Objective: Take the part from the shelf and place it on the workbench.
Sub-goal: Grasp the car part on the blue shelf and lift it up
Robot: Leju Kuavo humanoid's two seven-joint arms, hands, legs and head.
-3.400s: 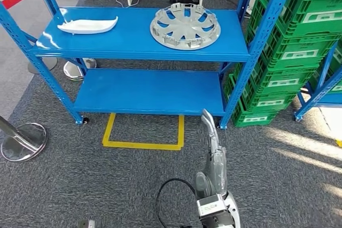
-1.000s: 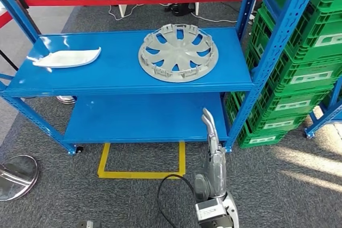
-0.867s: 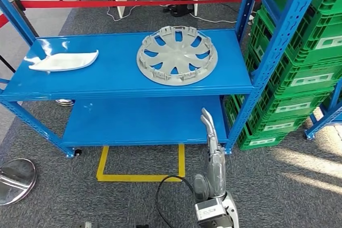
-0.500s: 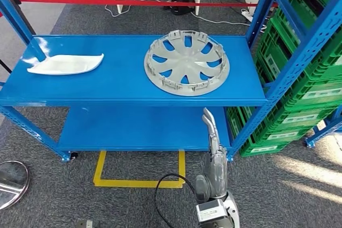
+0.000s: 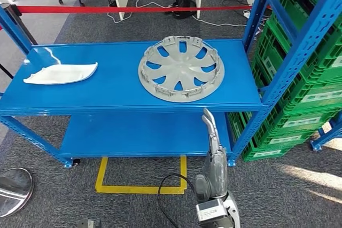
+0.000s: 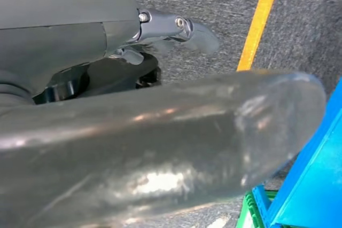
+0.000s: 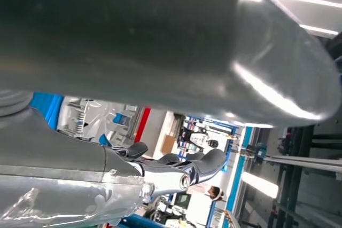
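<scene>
A grey wheel cover [image 5: 180, 69] lies flat on the top board of the blue shelf [image 5: 117, 86], right of the middle. A long white curved part [image 5: 60, 73] lies on the same board at the far left. My right hand [image 5: 210, 132] stands in front of the shelf's lower right part, fingers straight and pointing up, holding nothing and short of the wheel cover. In the right wrist view the right hand [image 7: 161, 41] holds nothing either. The left hand [image 6: 153, 142] hangs above the carpet with its dark fingers [image 6: 177, 25] stretched out and nothing in them.
Stacked green crates [image 5: 306, 78] stand right of the shelf's blue upright [image 5: 278, 73]. The lower board [image 5: 141, 132] is bare. A yellow floor marking [image 5: 141, 188] lies before the shelf. Red barrier tape [image 5: 121, 9] runs behind. A chrome post base [image 5: 12, 190] sits at the left.
The whole picture has shifted: the camera has come nearer the shelf and swung slightly, so the shelf looks larger. My right hand keeps its raised pose.
</scene>
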